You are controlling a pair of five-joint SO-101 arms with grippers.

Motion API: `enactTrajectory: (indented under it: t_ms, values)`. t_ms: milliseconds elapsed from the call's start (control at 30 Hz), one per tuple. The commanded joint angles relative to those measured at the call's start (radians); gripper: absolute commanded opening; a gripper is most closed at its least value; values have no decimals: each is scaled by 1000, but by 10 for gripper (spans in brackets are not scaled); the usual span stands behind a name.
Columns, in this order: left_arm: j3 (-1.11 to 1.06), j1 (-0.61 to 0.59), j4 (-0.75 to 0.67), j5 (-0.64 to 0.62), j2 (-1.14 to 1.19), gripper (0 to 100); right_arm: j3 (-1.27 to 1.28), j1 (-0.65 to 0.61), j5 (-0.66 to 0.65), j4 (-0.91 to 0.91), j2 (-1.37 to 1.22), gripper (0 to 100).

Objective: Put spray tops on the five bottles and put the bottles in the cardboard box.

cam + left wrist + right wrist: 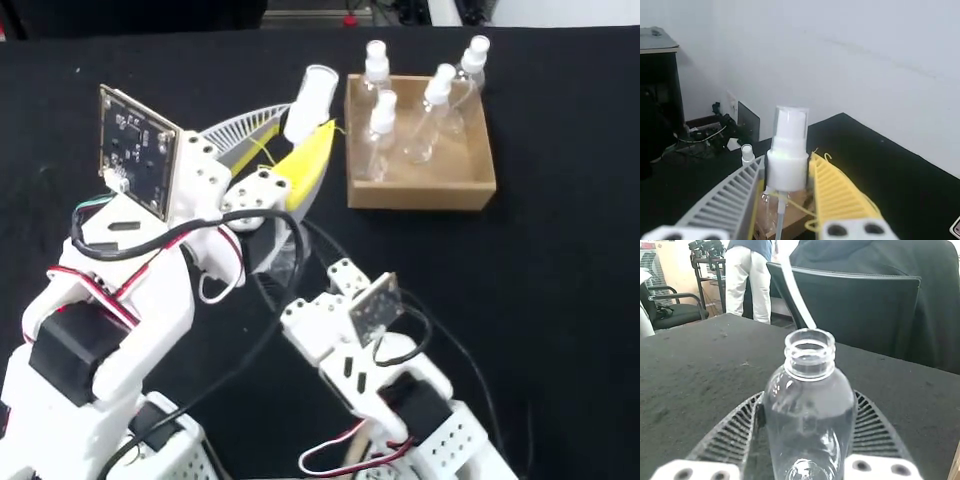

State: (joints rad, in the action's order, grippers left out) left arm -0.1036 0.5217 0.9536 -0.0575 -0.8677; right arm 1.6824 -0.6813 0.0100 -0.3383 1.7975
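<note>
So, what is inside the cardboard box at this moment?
Four clear bottles are inside the cardboard box, each with a white spray top on. The front two partly cover the lower parts of the rear two, so those bases cannot be seen.

White printed shells with black motor blocks are seen on both arms. The left arm [110,330], at the high view's left, is strung with black, red and white cables, and a dark circuit board [138,150] is mounted on it. The left gripper [787,160] is fitted with a grey ribbed finger [730,200] and a yellow finger [840,200]; the right gripper [809,397] with two black ribbed fingers [730,435].
</note>
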Motion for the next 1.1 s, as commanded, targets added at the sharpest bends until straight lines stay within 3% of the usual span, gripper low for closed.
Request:
enactTrajectory:
  t_ms: [0, 500, 700, 1067]
  values:
    - [51, 8, -2, -12, -12, 68, -12, -5, 6, -5, 119, 162]
    - [99, 10, -12, -14, -9, 68, -12, -5, 6, -5, 119, 162]
    - [87, 93, -6, -15, -11, 68, -12, -5, 6, -5, 119, 162]
    - [5, 56, -12, -11, -11, 68, -12, -5, 6, -5, 119, 162]
